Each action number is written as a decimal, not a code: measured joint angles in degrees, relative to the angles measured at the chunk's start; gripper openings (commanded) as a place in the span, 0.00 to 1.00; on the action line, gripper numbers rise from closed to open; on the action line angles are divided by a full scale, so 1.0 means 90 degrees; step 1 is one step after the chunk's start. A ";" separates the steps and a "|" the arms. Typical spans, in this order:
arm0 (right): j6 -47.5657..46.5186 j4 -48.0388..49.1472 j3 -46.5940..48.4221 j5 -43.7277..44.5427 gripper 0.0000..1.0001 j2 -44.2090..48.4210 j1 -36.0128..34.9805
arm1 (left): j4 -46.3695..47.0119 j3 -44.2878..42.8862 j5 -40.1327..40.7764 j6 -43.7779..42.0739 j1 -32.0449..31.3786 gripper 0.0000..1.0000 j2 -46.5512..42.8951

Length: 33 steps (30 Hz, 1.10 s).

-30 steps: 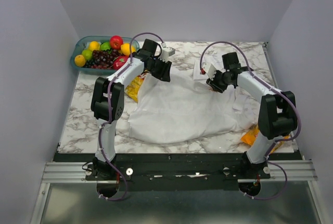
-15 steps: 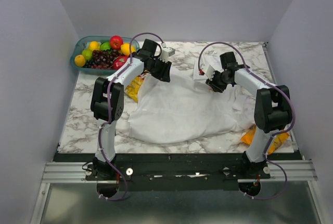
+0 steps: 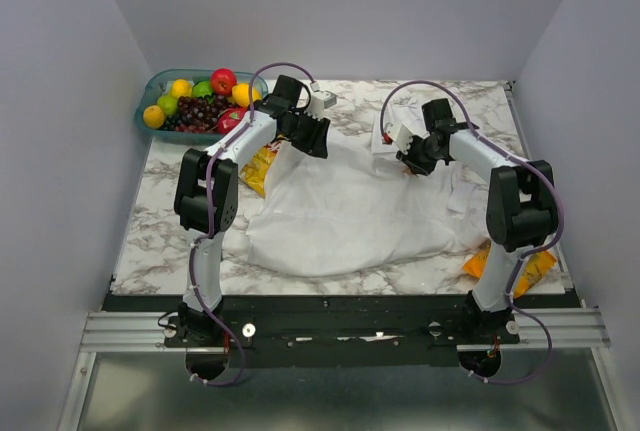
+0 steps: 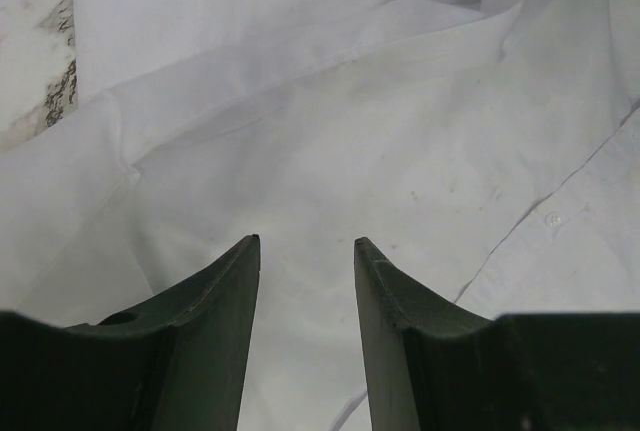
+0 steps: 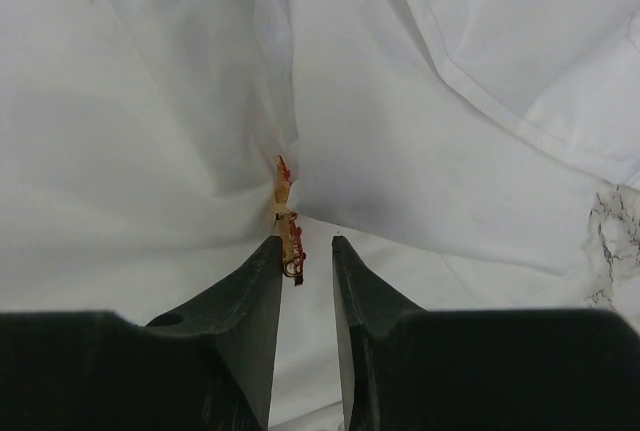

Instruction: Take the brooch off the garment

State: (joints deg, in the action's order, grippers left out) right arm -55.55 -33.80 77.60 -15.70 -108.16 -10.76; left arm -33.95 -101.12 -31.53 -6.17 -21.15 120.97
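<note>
We see two arms of same build: left arm [image 3: 245, 141], right arm [image 3: 482, 157]. White shells on links, black housings at joints. Purple cables [image 3: 283, 64] arc off each wrist and run down links to black bases [image 3: 200, 327]. Small white camera box [image 3: 322, 103] by each wrist. Left tool [image 4: 305, 243], right tool [image 5: 303, 241]: we note dark matte fingers [image 4: 215, 331], flat inner faces, tapered tips, small round recess near one finger root.

Two robot arms reach over a white garment [image 3: 350, 206] at centre frame, the left gripper [image 3: 312, 137] and right gripper [image 3: 413, 161] at its upper edge; a fruit tray [image 3: 160, 77] sits upper left.
</note>
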 measured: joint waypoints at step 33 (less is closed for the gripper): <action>0.2055 -0.0454 -0.0197 -0.2569 0.00 0.1229 0.0002 | 0.4097 0.0884 -0.2834 0.2006 -0.0848 0.50 -0.0304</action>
State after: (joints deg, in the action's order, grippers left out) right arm -37.06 -37.89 75.83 -38.83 -97.10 -10.74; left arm 2.92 -93.17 -57.04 11.88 -28.77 118.24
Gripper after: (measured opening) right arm 0.024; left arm 0.496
